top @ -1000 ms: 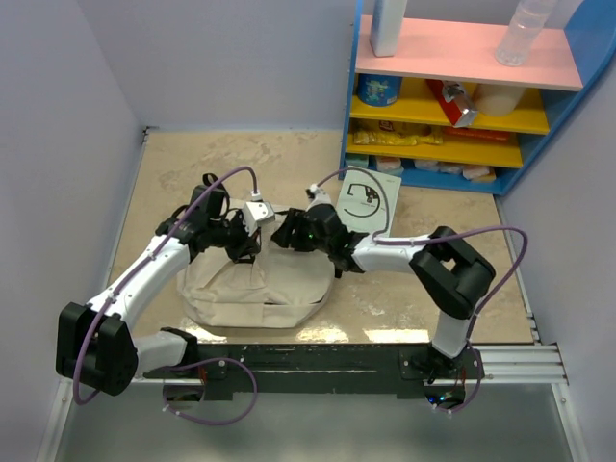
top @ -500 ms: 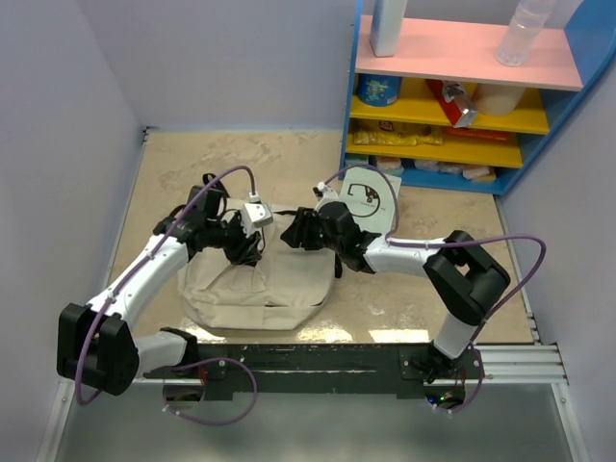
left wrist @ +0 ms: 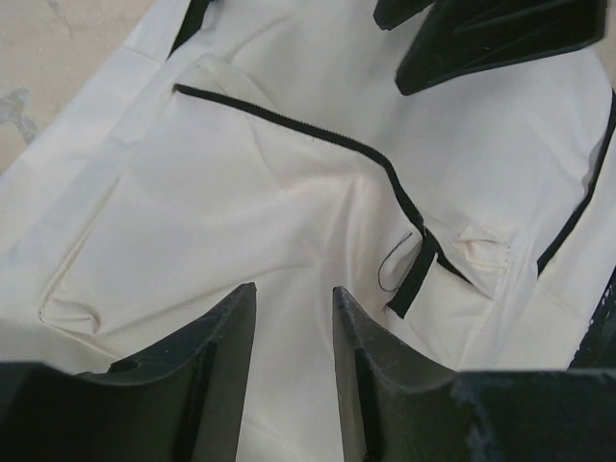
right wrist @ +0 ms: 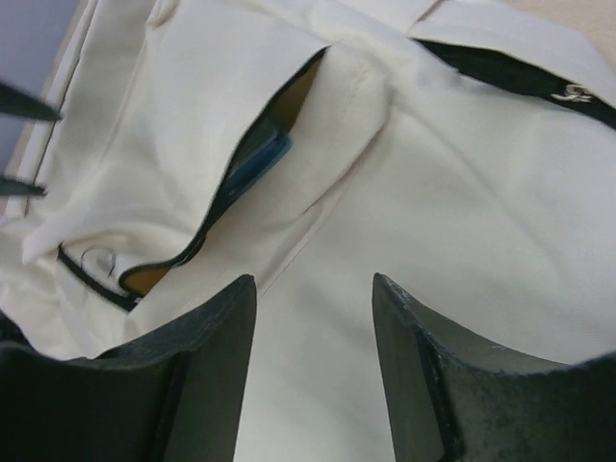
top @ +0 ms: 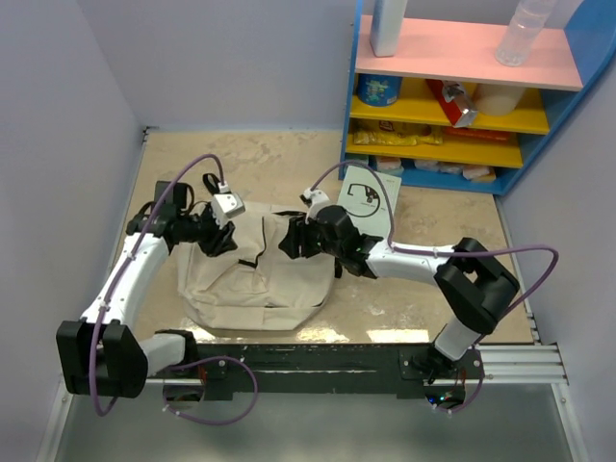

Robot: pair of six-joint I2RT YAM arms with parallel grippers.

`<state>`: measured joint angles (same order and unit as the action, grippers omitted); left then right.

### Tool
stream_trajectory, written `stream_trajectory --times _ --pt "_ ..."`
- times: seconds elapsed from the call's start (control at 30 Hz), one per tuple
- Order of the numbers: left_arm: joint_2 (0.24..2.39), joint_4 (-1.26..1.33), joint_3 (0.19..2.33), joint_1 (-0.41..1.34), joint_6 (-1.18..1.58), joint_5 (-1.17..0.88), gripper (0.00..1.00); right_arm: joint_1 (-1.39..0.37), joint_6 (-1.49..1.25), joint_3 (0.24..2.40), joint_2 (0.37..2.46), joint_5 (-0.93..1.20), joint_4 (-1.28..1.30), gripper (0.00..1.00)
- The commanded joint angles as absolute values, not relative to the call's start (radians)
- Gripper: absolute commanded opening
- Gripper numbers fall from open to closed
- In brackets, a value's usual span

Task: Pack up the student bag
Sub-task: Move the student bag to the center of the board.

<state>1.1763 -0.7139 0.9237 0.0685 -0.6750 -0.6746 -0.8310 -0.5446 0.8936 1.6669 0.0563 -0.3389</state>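
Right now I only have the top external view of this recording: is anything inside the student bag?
Observer: Yes. The right wrist view shows a pocket of the student bag gaping, with a flat blue item inside.
Operator: Are the right fingers gripping fabric?
Observer: No. The right fingers stand apart, with nothing pinched between them.
Operator: And the left?
Observer: The left fingers are apart and empty too, over a black zipper line with a short black tab.
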Motion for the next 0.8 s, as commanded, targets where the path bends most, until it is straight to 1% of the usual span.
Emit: stream_trajectory --times 0.0,0.07,0.1,0.13,0.17,0.2,0.3,0.47,0.6,0.77 --pt "1.178 -0.845 0.923 0.015 -0.845 -0.778 0.41 -0.922 -0.300 0.911 1.546 0.083 -0.330 0.57" --pt "1.169 -0.902 0.922 0.000 -0.921 -0.834 0.36 -0.957 -0.246 0.896 1.485 0.083 -0.322 0.59" --pt "1.167 -0.976 0.922 -0.026 -1.025 -0.857 0.34 -0.966 -0.203 0.893 1.471 0.087 -0.322 0.59" --pt "1.172 -1.017 0.920 -0.035 -1.076 -0.876 0.27 -0.979 -0.184 0.906 1.456 0.098 -0.312 0.59" --pt "1.175 -1.049 0.919 -0.038 -1.118 -0.905 0.26 -0.986 -0.169 0.922 1.457 0.100 -0.298 0.59" --pt "1.181 -1.095 0.914 -0.041 -1.168 -0.916 0.25 -0.992 -0.140 0.940 1.460 0.100 -0.279 0.59" --pt "1.204 -1.123 0.896 -0.041 -1.204 -0.928 0.22 -1.023 -0.086 1.014 1.500 0.109 -0.227 0.58" --pt "1.178 -1.075 0.845 -0.074 -1.227 -0.875 0.20 -1.058 -0.043 1.163 1.626 0.138 -0.120 0.55" --pt "1.176 -1.072 0.824 -0.162 -1.290 -0.854 0.18 -1.071 -0.008 1.210 1.690 0.153 -0.095 0.55" --pt "1.293 -1.196 0.893 -0.288 -1.416 -0.906 0.20 -1.078 0.041 1.256 1.733 0.155 -0.048 0.57"
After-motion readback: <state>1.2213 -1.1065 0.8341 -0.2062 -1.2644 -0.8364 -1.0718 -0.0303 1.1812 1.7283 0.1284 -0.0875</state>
